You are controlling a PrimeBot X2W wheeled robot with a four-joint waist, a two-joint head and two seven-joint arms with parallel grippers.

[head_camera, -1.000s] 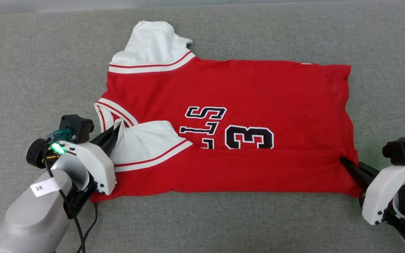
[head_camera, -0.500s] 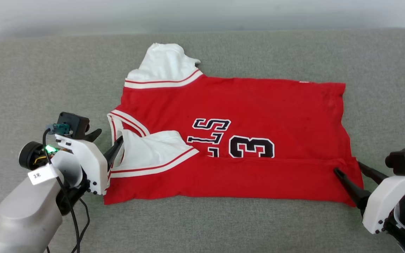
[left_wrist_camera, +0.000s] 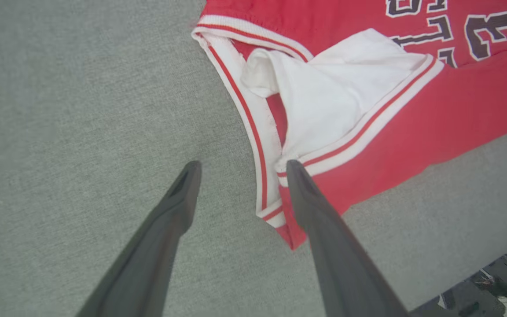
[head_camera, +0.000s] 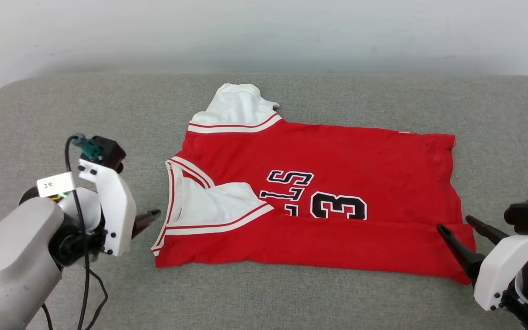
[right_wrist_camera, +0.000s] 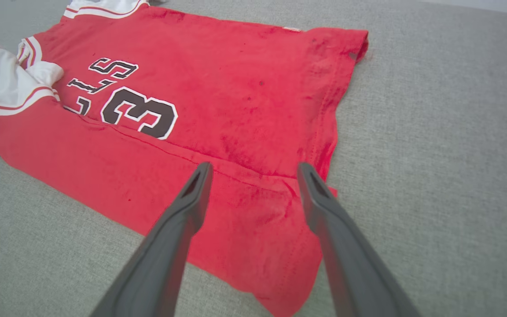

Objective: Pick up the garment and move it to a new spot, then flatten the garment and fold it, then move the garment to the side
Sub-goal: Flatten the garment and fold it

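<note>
left gripper (left_wrist_camera: 241,164): jaws wide, empty; collar end of garment (head_camera: 337,160) just ahead-right of my tips
right gripper (right_wrist_camera: 254,165): jaws wide, empty; hem corner under my tips
axis: long side runs from one hand to the other
nearer: right
unclear: lettering half under near fold; left tips clear of the cloth, can't tell if right tips touch it

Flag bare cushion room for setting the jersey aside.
Free: cushion left of the garment, far side of the left gripper; strip between garment and wall; near strip along the fold. Crowded: hem end, where the open right gripper overlaps the cloth.
</note>
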